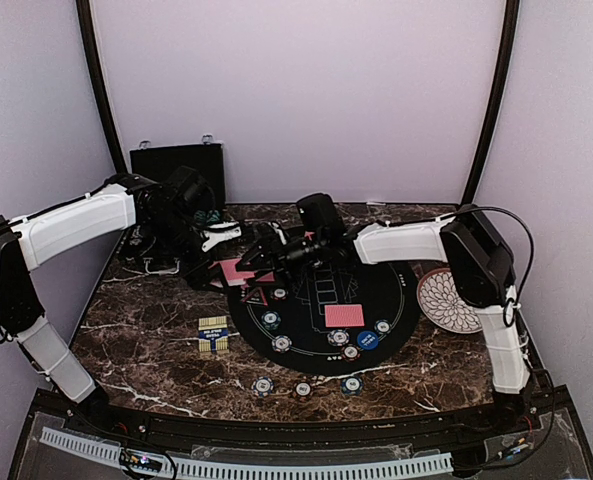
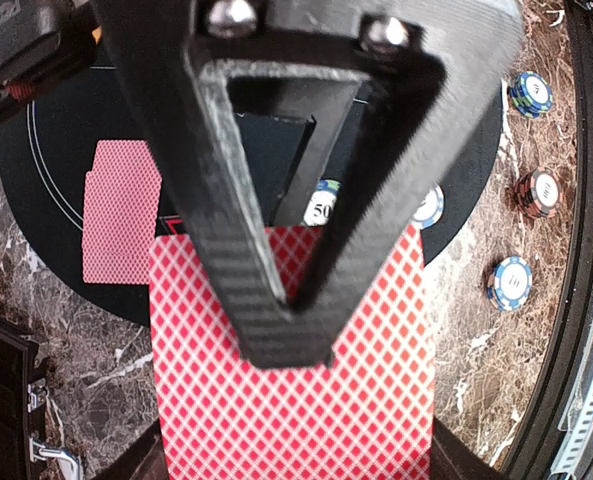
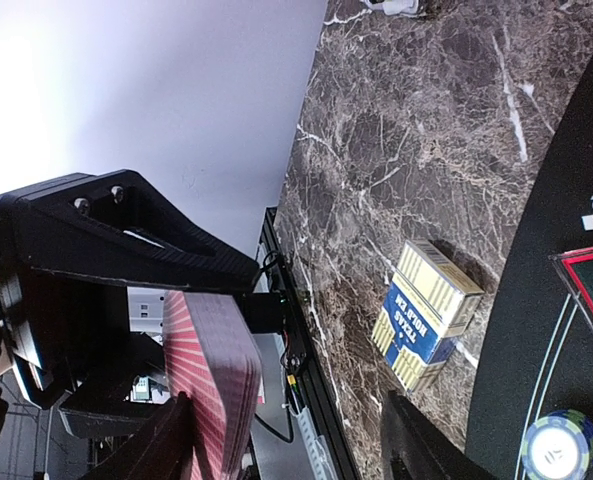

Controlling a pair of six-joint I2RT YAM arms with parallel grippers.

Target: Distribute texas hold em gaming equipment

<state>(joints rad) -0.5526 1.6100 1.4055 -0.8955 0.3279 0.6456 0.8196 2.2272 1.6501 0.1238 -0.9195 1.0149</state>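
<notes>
My left gripper point(image 1: 219, 262) is shut on a deck of red-backed cards point(image 1: 238, 270) and holds it over the left rim of the round black mat point(image 1: 396, 300). In the left wrist view the deck point(image 2: 291, 400) fills the space under the gripper point(image 2: 288, 335). My right gripper point(image 1: 263, 256) is open right beside the deck. In the right wrist view the deck point(image 3: 211, 380) stands on edge close to one finger point(image 3: 161, 440) of that gripper point(image 3: 288, 405). Red-backed cards point(image 1: 344, 316) lie on the mat. Several chips point(image 1: 282, 343) and a blue button disc point(image 1: 367, 339) sit on it.
Three chips point(image 1: 303, 389) lie on the marble in front of the mat. A yellow and blue card box point(image 1: 213, 333) lies left of the mat and also shows in the right wrist view point(image 3: 428, 312). A white plate point(image 1: 448, 298) is at the right, a black case point(image 1: 176, 160) at the back left.
</notes>
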